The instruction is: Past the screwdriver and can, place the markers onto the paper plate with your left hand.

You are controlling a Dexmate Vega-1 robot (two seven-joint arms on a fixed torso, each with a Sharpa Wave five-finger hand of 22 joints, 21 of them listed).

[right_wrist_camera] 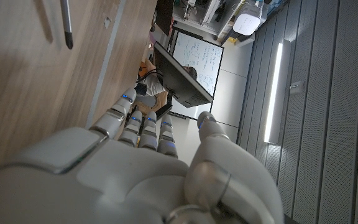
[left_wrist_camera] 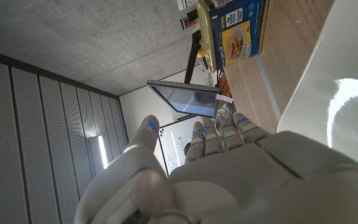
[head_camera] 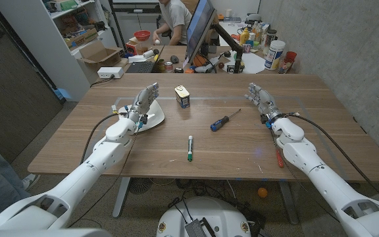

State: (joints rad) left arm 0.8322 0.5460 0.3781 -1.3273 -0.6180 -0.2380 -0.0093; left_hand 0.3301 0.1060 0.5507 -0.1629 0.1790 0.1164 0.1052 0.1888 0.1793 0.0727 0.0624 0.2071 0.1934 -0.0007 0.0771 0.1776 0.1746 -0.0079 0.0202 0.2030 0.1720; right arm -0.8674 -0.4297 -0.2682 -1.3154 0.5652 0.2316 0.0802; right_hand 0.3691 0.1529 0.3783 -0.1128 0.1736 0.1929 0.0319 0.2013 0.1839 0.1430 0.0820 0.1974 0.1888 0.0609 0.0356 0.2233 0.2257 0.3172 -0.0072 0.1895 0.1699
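A white paper plate [head_camera: 151, 118] is seen under the released, empty left hand [head_camera: 144, 103]. One marker [head_camera: 189, 147] lies mid-table, near a screwdriver [head_camera: 223, 120] and can [head_camera: 182, 96]. The right hand [head_camera: 260, 100] is held released.

Bare tabletop between marker [head_camera: 189, 148] and paper plate [head_camera: 155, 120] — can [head_camera: 182, 96] and screwdriver [head_camera: 223, 120] stand farther off.

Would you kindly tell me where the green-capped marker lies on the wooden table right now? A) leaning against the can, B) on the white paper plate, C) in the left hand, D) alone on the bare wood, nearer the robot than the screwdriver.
D: the green-capped marker lies by itself on the wooden table, apart from the white paper plate and the left hand, on the robot's side of the blue-handled screwdriver.
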